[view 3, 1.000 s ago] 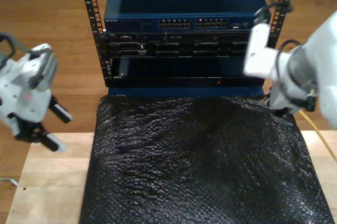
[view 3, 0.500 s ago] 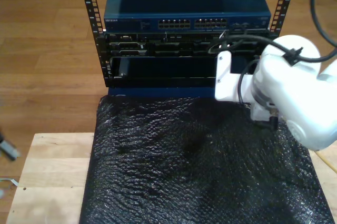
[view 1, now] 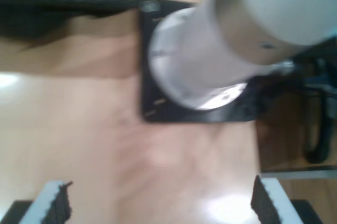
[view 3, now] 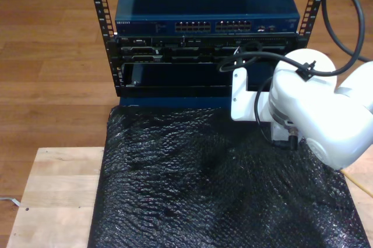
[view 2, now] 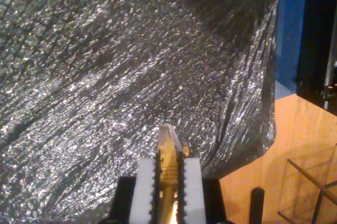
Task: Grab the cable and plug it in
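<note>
Crinkly glossy black wrap (view 2: 131, 66) under my second gripper (view 2: 169, 182), smooth pale wood tabletop (view 1: 95, 129) under my first gripper (view 1: 158, 203), ribbed pads.

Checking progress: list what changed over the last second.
The white arm swung from the exterior view's right edge toward its centre, over the black mat. The other arm left the exterior view's left side. The switch stayed put.

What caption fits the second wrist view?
My second gripper clamps the cable plug-first above the black foam mat.
</note>
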Motion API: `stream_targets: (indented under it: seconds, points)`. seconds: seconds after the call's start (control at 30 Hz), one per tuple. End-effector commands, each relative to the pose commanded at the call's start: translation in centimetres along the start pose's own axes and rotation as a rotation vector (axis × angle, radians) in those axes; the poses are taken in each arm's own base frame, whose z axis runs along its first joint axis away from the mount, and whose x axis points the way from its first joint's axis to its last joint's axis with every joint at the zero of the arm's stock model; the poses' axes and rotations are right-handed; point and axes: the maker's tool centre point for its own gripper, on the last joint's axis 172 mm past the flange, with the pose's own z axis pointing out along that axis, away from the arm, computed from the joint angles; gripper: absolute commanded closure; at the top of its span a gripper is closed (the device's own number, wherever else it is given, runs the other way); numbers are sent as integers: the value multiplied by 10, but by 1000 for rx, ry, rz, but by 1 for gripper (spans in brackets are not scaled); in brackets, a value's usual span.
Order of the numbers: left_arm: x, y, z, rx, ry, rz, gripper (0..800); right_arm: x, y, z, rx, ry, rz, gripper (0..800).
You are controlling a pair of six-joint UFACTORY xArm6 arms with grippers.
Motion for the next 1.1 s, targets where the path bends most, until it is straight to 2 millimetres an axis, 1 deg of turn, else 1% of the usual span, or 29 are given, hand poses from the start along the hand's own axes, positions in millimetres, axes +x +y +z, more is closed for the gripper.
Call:
stream_targets:
  seconds: [0.2,0.3,0.43,0.63,0.73,0.83,0.9,1.1]
  points:
    - [0,29,30,-78,16,40,0,-1,-3,2,7,-3,-2,799]
    - [-3,39,39,-98,25,55,0,-1,-4,3,8,-4,-3,799]
    - [-1,51,57,-112,66,72,0,-1,-4,3,9,-3,-2,799]
    - [-16,58,70,-123,19,69,0,-2,-9,6,18,-8,-4,799]
    - [-17,58,70,-116,0,87,0,-2,-10,6,19,-8,-5,799]
    - [-15,55,85,-114,8,106,0,-3,-11,7,21,-10,-4,799]
    - [-21,52,84,-93,-19,110,0,-4,-12,7,22,-10,-5,799]
    - [-30,54,86,-31,-26,136,0,-4,-14,9,26,-12,-6,799]
